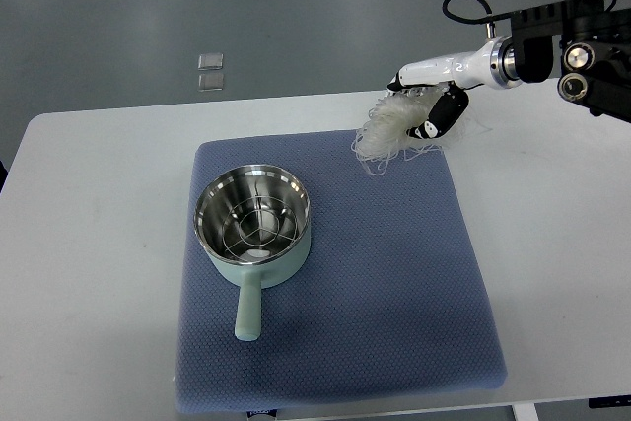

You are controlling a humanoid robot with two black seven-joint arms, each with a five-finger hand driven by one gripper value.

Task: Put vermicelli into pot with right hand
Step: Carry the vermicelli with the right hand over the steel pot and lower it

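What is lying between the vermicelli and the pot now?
Nothing: in the top view, only bare blue mat lies between the vermicelli, held by the right hand, and the pot.

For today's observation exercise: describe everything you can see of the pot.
The pot is pale green outside, shiny steel inside, with a wire rack at the bottom and no vermicelli in it. It stands upright on the blue mat, left of centre, its stubby handle pointing toward the near edge. Nothing but the mat touches it.
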